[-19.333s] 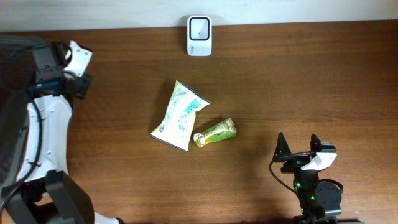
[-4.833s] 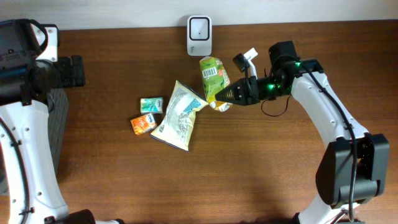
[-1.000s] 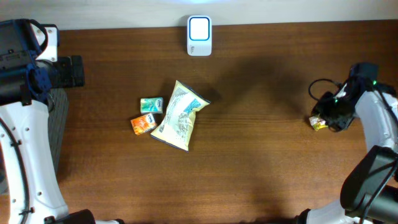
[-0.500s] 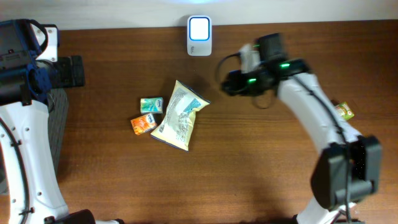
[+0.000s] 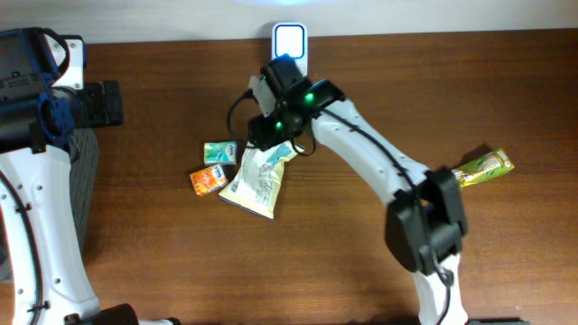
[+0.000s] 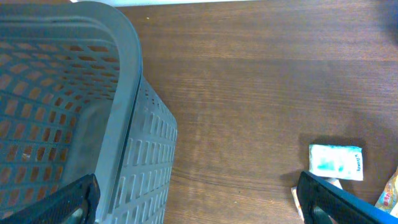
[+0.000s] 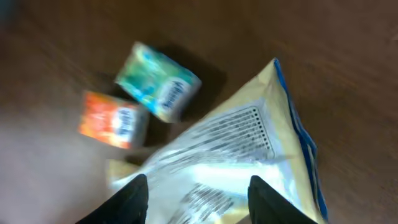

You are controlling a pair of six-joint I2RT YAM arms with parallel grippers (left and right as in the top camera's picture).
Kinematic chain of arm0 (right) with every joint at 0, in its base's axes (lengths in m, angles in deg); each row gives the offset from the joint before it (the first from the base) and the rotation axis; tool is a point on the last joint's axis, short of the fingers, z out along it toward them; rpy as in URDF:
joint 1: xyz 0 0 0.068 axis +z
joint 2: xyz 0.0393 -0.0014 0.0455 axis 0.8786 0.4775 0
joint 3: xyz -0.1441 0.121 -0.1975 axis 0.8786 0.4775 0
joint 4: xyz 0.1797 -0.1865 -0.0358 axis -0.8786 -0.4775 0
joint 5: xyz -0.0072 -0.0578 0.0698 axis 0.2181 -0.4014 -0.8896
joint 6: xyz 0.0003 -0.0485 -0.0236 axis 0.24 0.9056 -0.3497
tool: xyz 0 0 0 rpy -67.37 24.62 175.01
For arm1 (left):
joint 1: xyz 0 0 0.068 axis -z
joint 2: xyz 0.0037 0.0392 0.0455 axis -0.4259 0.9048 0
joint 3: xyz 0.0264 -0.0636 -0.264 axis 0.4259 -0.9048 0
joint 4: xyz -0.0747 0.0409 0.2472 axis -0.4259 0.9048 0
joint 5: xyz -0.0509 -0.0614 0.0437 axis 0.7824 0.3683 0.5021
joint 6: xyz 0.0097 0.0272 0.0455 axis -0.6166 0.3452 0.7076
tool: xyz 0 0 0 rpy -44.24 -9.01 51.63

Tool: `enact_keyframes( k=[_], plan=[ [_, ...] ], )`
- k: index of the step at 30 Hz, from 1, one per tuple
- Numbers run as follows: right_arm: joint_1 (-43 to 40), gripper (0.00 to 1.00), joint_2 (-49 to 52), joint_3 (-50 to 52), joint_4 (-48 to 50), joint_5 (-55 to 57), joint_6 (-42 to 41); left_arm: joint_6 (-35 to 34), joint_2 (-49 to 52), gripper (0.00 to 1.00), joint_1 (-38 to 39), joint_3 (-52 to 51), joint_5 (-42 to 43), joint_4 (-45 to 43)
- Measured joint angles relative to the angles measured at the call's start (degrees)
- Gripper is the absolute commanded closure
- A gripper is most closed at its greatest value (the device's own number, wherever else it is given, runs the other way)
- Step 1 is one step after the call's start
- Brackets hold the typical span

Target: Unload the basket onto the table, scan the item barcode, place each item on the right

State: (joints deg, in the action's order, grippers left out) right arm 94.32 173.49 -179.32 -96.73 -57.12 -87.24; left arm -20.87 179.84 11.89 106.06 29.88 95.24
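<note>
Dark wooden table (image 5: 181, 271) bears chip bag (image 5: 256, 181) and basket (image 6: 143, 155).

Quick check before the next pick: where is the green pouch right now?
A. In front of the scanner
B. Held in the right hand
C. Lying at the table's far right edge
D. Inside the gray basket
C: the green pouch lies on the table at its far right edge, well away from the right hand, which is over the snack bag.
</note>
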Motion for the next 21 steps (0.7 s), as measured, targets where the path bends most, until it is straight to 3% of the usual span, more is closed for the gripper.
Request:
enact_keyframes(
  k=[7,11,16,21],
  plan=[
    [0.00,0.56,7.52,0.02,1.64,1.66,1.46,-0.02,0.00,0.01,0.00,0.00,0.00,0.00],
    [-0.11,0.56,8.98,-0.02,0.48,3.17,-2.23,-0.02,0.00,0.01,0.00,0.00,0.00,0.00],
    [-0.94,0.49,9.18,-0.35,-3.17,6.62,-9.46,-0.02,0.00,0.01,0.00,0.00,0.00,0.00],
    [-4.22,0.48,9.31,-0.72,-7.23,8.07,-10.58,0.00,0.00,0.01,0.00,0.00,0.00,0.00]
  ],
)
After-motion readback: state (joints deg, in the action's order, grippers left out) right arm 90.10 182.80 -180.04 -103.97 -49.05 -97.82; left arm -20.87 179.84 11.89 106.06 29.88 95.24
